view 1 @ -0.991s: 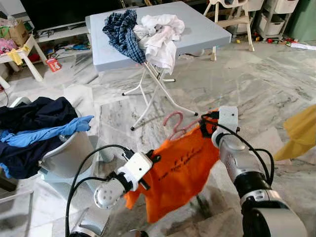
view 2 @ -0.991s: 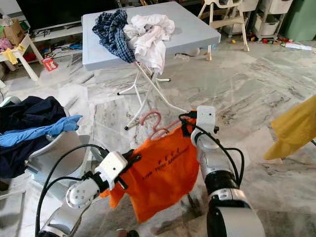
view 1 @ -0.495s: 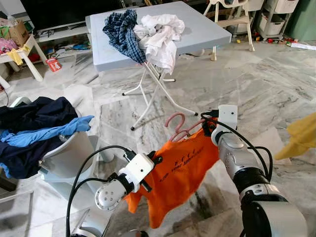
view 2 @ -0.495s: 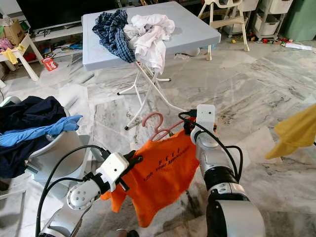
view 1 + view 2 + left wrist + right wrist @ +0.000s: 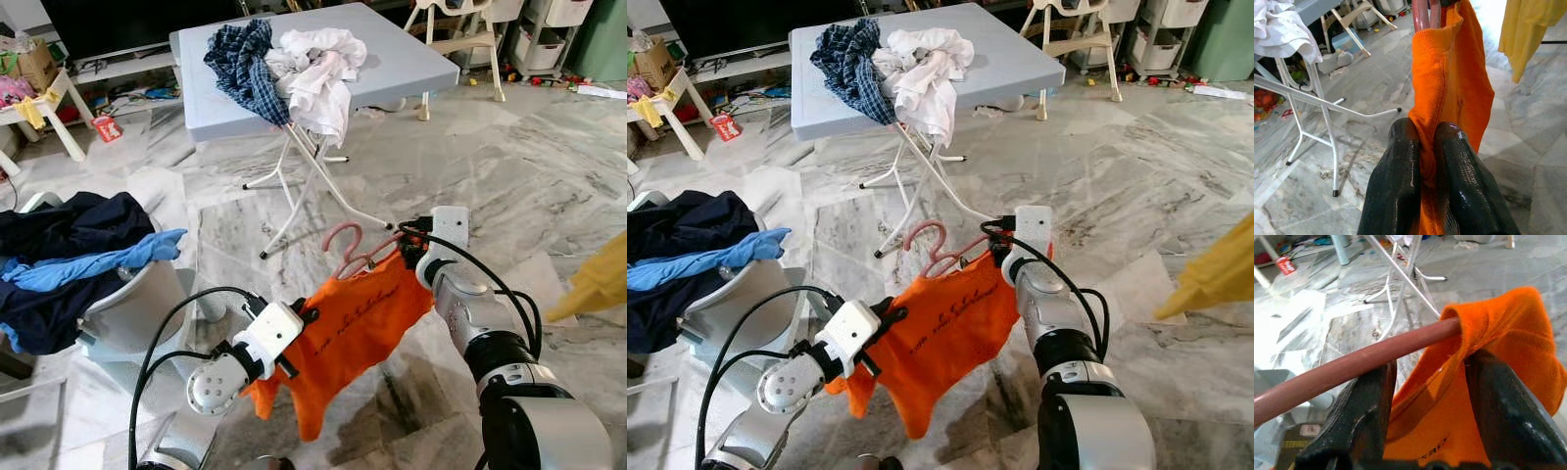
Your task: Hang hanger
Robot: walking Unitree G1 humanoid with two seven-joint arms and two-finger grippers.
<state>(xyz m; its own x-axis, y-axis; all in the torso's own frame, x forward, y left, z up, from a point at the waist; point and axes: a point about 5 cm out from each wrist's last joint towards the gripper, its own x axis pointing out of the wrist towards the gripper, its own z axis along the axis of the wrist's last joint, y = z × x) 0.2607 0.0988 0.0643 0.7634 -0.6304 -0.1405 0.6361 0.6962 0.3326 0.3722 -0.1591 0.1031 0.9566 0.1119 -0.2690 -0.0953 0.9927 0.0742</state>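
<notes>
Two grippers hold one orange shirt (image 5: 348, 328) spread between them above a marble floor (image 5: 549, 157). Beyond both grippers stands a folding table (image 5: 392, 59) heaped with a plaid garment (image 5: 245, 64) and white laundry (image 5: 318, 69); to the left of the left gripper, a basket (image 5: 132, 308) carries dark and blue clothes (image 5: 69, 250). Left gripper (image 5: 1422, 147): fingers pinched tight on one shoulder edge of the shirt. Right gripper (image 5: 1425, 377): fingers open about the opposite shoulder, with the pink hanger (image 5: 348, 250) running across them under the cloth. Its hook rises just left of the right gripper. To the right of the right gripper hangs a yellow garment (image 5: 600, 284).
</notes>
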